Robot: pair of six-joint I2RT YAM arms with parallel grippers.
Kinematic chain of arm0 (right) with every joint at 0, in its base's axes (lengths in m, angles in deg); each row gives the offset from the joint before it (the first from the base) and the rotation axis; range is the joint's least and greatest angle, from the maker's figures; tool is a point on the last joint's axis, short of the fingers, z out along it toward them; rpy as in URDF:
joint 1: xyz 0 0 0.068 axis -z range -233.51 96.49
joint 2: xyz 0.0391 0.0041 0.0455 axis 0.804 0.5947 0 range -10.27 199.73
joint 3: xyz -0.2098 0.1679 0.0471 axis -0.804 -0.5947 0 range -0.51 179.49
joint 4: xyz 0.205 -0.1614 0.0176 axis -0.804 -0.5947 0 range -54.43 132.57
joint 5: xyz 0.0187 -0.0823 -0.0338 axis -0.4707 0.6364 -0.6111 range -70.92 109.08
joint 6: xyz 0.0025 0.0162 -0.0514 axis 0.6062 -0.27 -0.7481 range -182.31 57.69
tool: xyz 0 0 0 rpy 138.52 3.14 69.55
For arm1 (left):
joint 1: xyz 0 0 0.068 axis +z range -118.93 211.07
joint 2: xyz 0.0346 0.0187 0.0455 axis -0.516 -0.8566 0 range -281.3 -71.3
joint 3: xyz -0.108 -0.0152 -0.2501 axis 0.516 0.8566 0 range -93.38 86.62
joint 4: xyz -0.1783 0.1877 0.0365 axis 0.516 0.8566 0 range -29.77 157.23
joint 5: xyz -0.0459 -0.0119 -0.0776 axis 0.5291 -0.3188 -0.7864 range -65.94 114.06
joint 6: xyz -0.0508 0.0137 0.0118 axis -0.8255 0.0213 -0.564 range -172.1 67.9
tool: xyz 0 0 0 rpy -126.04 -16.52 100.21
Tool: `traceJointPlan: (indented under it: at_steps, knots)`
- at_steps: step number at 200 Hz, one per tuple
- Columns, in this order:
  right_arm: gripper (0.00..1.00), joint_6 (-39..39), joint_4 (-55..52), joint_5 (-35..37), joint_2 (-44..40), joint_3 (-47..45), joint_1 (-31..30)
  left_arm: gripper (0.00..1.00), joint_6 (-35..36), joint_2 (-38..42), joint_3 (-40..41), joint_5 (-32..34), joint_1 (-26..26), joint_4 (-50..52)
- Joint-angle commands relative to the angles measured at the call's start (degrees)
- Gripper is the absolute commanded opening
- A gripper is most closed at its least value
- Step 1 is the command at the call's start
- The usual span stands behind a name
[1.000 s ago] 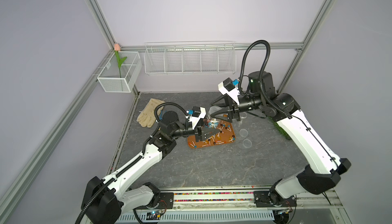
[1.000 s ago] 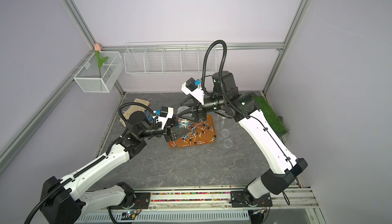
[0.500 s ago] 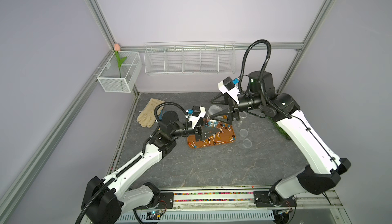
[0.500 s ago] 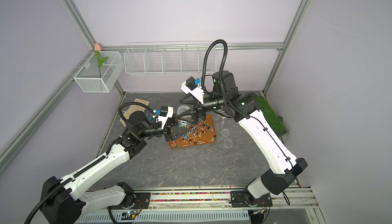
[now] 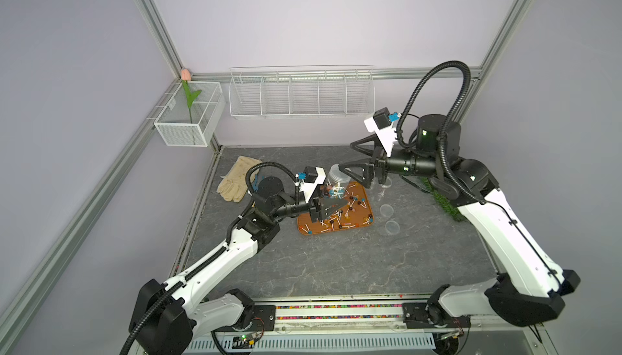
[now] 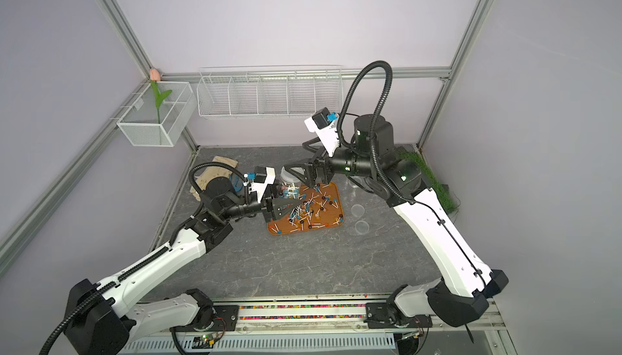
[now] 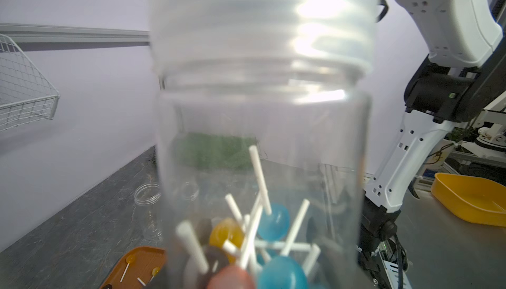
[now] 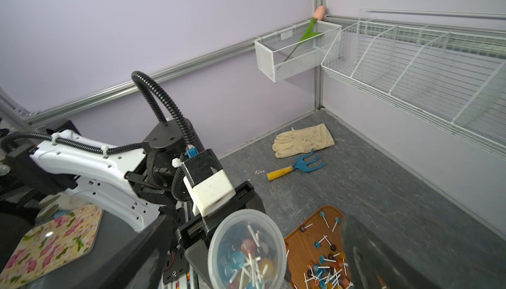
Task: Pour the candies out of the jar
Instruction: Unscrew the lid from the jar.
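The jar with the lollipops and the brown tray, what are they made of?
The jar looks like clear, glossy plastic: you see straight through it, and light glints on its threaded neck. Glass is possible. The tray looks like wood or wood-patterned plastic with a smooth finish: orange-brown with faint grain streaks and rounded corners.

Jar (image 8: 245, 246): clear plastic. Candies (image 8: 325, 260): blue, orange, dark brown and pink heads, white sticks. Tray (image 8: 298, 249): orange-brown. Tabletop (image 5: 336, 262): dark grey, pale marbled veins. Glove (image 8: 304, 141): cream. Hand rake (image 8: 294, 167): blue head, yellow handle. Tulip (image 8: 319, 13): pink bloom, green stem and leaf. Mesh box (image 5: 181, 134) and wire rack (image 5: 303, 101): white. Walls (image 5: 303, 16): pale lilac. Grass mat (image 6: 437, 185): green. Placemat (image 8: 52, 238): pink flowers, green leaves, pale yellow ground. Bin (image 7: 471, 200): yellow. Left arm (image 5: 218, 260), right arm (image 5: 505, 235): white shells, black joints.
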Motion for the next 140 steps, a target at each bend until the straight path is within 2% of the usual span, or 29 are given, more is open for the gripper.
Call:
traceJointPlan:
  at_steps: [1,21,69,140]
  knots:
    - [0.99,6.5,0.6,10.3,-1.4,-2.0,-2.2,0.54,0.9,-0.3,0.2,2.0,0.3,-2.2]
    - [1.0,7.3,-0.7,13.2,-1.0,-2.9,-4.2,0.54,0.8,-0.8,0.2,2.0,0.3,-2.4]
    - [1.0,9.0,1.3,13.3,0.9,-4.8,-5.9,0.54,0.7,-0.3,0.5,2.5,0.3,-2.5]
    - [0.8,8.9,1.5,10.7,3.1,-4.1,-6.5,0.54,0.8,0.1,0.8,2.9,0.3,-2.2]
